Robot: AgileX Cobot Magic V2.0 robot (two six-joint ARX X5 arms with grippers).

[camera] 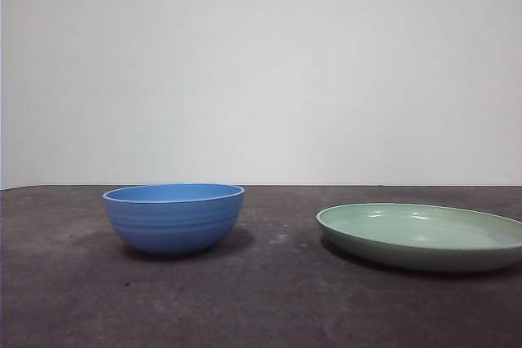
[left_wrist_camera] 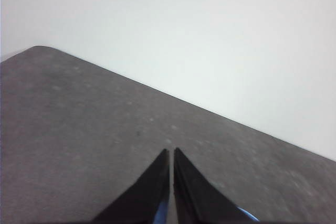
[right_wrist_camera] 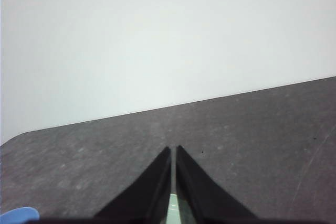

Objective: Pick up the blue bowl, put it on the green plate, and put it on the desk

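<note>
While bowl [camera: 174, 218] | plate [camera: 424, 236] apart frontally | wrists show closed hands.

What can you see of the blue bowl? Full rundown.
The blue bowl is round, medium blue and glossy, ceramic-looking, with faint horizontal ridges on its outer wall and a lighter rim. It stands upright on the desk, apart from the green plate beside it. Nothing visibly touches it; its inside is barely visible.
</note>
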